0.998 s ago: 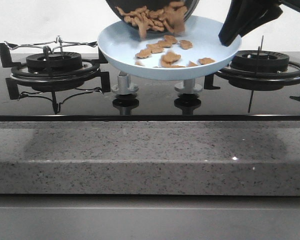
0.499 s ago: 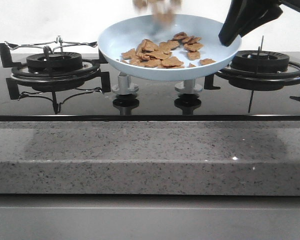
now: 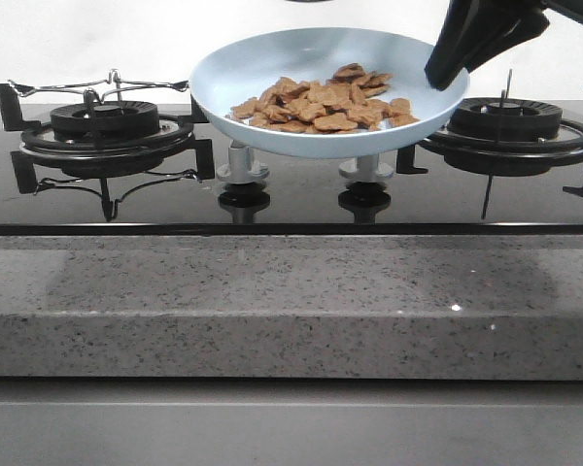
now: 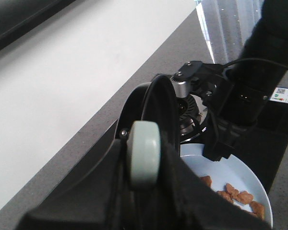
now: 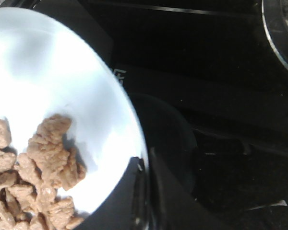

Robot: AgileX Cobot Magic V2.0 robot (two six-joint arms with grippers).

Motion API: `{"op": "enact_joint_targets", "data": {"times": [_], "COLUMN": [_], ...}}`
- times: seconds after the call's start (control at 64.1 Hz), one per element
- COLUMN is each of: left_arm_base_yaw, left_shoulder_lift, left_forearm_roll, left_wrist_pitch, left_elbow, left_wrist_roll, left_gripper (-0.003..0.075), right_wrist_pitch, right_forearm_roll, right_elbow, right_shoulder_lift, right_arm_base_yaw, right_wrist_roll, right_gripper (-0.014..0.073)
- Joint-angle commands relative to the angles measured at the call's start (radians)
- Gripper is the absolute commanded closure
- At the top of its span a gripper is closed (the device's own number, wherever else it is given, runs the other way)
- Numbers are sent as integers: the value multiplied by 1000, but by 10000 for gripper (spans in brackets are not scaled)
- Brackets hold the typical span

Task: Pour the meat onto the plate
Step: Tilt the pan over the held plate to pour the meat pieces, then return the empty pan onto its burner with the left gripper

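The pale-blue plate (image 3: pixel 272 73) hangs tilted above the middle of the stove. My right gripper (image 3: pixel 447 70) is shut on its right rim; the right wrist view shows its fingers (image 5: pixel 129 201) clamped over the plate's edge (image 5: pixel 86 96). The meat (image 3: pixel 321 105) lies in a heap of orange-brown pieces on the plate, also seen in the right wrist view as meat (image 5: pixel 43 167). My left gripper (image 4: pixel 145 191) is shut on the pale-green handle (image 4: pixel 144 155) of the black pan (image 4: pixel 156 103), held on edge above the plate (image 4: pixel 240 172). The pan's inside is hidden.
A gas burner with black grate (image 3: pixel 105 124) sits at the left and another burner (image 3: pixel 505 121) at the right. Two grey knobs (image 3: pixel 243 165) (image 3: pixel 367 170) stand under the plate. A speckled granite counter edge (image 3: pixel 291 291) runs along the front.
The pan has risen out of the top of the front view. The last falling pieces have landed, and the heap on the plate has grown. The plate and right gripper stayed put.
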Motion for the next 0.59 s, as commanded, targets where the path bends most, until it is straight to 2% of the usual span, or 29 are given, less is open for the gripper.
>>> {"op": "enact_joint_targets", "data": {"times": [0.0, 0.109, 0.343, 0.577], "left_arm_base_yaw": [47, 144, 465, 782], "left_shoulder_lift": [-36, -36, -33, -21], "left_forearm_roll": [-66, -233, -693, -1139], "left_wrist_pitch": [-107, -98, -55, 122], "left_elbow": [-33, -31, 69, 209], "left_wrist_roll": [-54, -54, -32, 146], "left_gripper": [741, 741, 741, 740], "right_wrist_pitch": [-39, -39, -39, -39], "right_forearm_roll": [32, 32, 32, 32], "right_elbow": [-25, -25, -25, -25], "right_shoulder_lift": [-37, -37, -37, -37], "right_arm_base_yaw": [4, 4, 4, 4], "right_wrist_roll": [-8, -8, -8, -8], "right_gripper": [646, 646, 646, 646]}}
